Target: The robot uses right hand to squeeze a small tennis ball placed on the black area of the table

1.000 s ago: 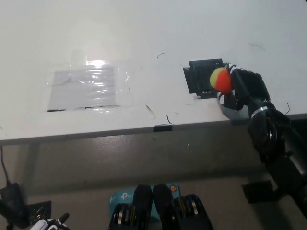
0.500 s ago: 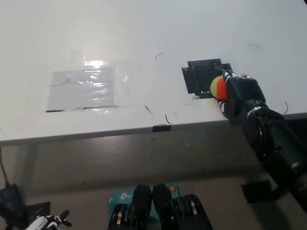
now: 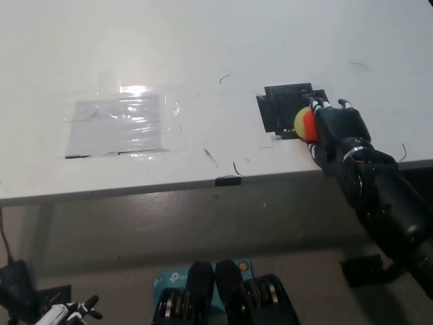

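The small tennis ball (image 3: 304, 123), yellow-green on its left and orange-red on its right, sits at the right side of the black area (image 3: 286, 108), held in the right robot hand (image 3: 336, 130); only its left half shows, the rest is covered by the black fingers.

The table (image 3: 203, 54) is white and fills the upper part of the head view, its front edge running across the middle; a few thin dark scratches or threads mark its surface near the black area and toward the far right. A sheet of clear plastic film (image 3: 122, 123), crinkled and taped flat, lies on the table well to the left of the black area and catches a bright glare at its top edge. The black area is a small dark square patch close to the table's front edge; the right robot hand reaches over that edge from the lower right, its fingers closed round the ball. The left robot hand (image 3: 67, 313), white, rests at the bottom left corner, below the table; whether it is open or closed I cannot tell. A small black tab (image 3: 229, 180) sticks to the table's front edge.
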You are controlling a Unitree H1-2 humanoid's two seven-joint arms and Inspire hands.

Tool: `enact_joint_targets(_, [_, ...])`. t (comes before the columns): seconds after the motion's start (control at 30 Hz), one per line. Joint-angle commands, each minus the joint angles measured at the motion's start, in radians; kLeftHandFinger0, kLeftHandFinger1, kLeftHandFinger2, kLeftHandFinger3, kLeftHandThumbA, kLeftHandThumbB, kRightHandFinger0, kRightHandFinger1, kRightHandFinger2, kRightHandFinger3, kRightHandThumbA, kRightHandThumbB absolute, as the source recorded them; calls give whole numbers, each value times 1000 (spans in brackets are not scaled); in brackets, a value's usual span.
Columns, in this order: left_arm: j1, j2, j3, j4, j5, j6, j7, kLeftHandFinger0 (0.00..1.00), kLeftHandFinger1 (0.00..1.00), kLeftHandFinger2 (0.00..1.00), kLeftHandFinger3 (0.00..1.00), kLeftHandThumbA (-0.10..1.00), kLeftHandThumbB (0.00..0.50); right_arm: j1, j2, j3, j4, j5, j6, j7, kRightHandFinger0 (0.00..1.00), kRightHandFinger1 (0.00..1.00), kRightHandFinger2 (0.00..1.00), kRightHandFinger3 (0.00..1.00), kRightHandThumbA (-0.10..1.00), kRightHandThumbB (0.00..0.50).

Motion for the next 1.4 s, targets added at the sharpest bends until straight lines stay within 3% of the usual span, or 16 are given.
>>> enact_joint_targets(0.0, [-10,21,10,-11,-11,-22,-17,199,189,410,554,1000,500,-28,-8,5,-24,-18,10,40,1000,1000,1000,1000,900,500])
enact_joint_targets(0.13, [-6,16,16,-19,-20,-6,-17,190,187,403,535,1000,500,-22,-15,3,-38,-25,12,41,1000,1000,1000,1000,894,500])
enact_joint_targets(0.2, [-3,18,15,-19,-9,-1,-11,238,208,427,584,1000,500,-25,-18,10,-46,-42,13,41,1000,1000,1000,1000,924,500])
enact_joint_targets(0.27, [-1,18,18,-18,-12,-10,-9,209,190,416,575,1000,499,-31,-24,9,-64,-48,13,51,1000,1000,1000,1000,1000,500])
enact_joint_targets(0.63, [-3,20,14,-5,-7,-18,-10,219,195,417,605,1000,500,-41,-66,-7,-203,-79,66,124,1000,1000,1000,1000,1000,500])
enact_joint_targets(0.83, [5,11,24,4,-17,-20,-3,202,170,385,551,1000,500,-31,-68,-16,-213,-81,68,135,1000,1000,1000,1000,1000,500])
enact_joint_targets(0.87, [9,16,18,-1,-4,-10,-3,225,205,419,626,1000,500,-20,-75,-13,-237,-103,65,109,1000,1000,1000,1000,1000,500])
enact_joint_targets(0.93, [10,16,17,-4,1,-4,-1,241,210,422,642,1000,500,-15,-75,-19,-249,-106,62,98,1000,1000,1000,1000,1000,500])
enact_joint_targets(1.17, [14,7,17,20,-10,-26,0,208,165,365,511,1000,500,23,-95,-54,-376,-95,65,135,1000,1000,1000,1000,1000,500])
enact_joint_targets(1.33, [28,15,20,-7,-9,-22,-4,205,179,374,542,1000,500,162,-99,-185,-676,-41,111,140,1000,1000,1000,1000,1000,500])
enact_joint_targets(1.37, [30,13,23,-13,-14,-9,-5,210,181,375,551,1000,500,202,-89,-223,-741,-35,116,107,1000,1000,1000,1000,1000,462])
